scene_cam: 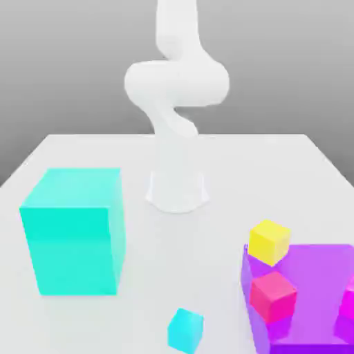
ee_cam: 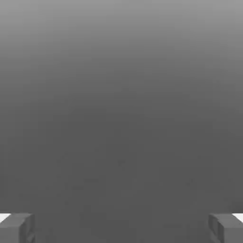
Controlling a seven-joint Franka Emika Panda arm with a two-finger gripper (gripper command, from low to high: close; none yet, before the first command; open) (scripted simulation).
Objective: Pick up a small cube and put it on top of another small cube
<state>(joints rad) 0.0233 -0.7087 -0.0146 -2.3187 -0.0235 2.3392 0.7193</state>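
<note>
Small cyan cube (scene_cam: 185, 330): plain, turquoise, resting on the white table (scene_cam: 90, 155) with one edge turned toward the camera. It sits near the lower front corner of the purple block (scene_cam: 314, 276), on the side toward the exterior view's left, clear of it. Small yellow cube (scene_cam: 269, 241): plain, bright, about the same size, against the purple block's far upper corner; whether it rests on the block or just behind it cannot be told. A pink-red cube (scene_cam: 274, 296) stands on the purple block's top face.

The white arm (scene_cam: 176, 86) rises from its base (scene_cam: 177, 191), well behind the purple block, bending upward out of frame. The gripper (ee_cam: 121, 228) stands wide, nothing between its fingertips (ee_cam: 16, 227).

The purple block is cut off at the frame's edge, as is a second pink shape (scene_cam: 348, 304) on it. A large cyan block (scene_cam: 72, 231) stands well apart.
</note>
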